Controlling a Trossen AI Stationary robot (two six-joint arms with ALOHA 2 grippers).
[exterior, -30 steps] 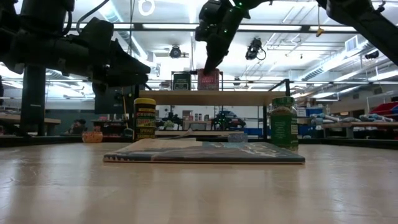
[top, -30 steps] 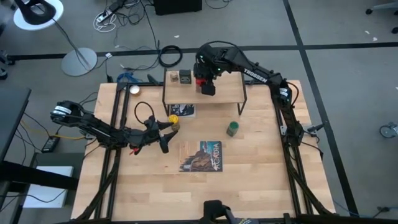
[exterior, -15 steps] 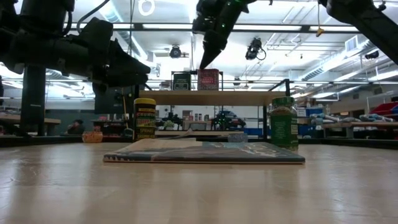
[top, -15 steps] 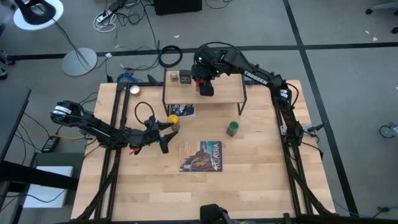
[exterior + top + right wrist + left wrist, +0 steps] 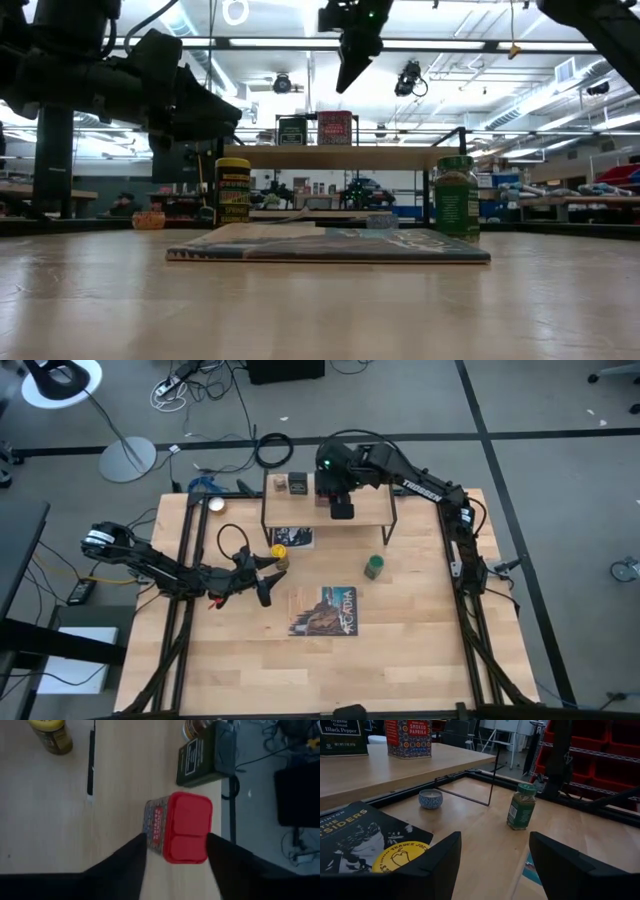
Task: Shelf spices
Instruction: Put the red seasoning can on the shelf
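Observation:
The red tin [image 5: 180,827] stands upright on the shelf [image 5: 365,508] beside the black tin [image 5: 297,484] and a tiny jar [image 5: 278,484]. My right gripper [image 5: 350,75] hangs open above the red tin [image 5: 335,127], apart from it, pointing steeply down; in the high view it hides that tin. On the table stand the yellow-capped jar [image 5: 280,552] and the green-capped jar [image 5: 373,567]. My left gripper [image 5: 265,578] waits open and level just in front of the yellow-capped jar, whose cap [image 5: 400,857] shows beside one finger.
A picture-covered book [image 5: 324,610] lies flat in the middle of the table. A dark book [image 5: 292,538] lies under the shelf's near edge. A small round pot [image 5: 430,798] sits by a thin black shelf leg [image 5: 492,775]. The near half of the table is bare wood.
My right gripper has risen from just over the red tin's top and drifted a little toward the table's near right. The red tin has stayed upright on the shelf.

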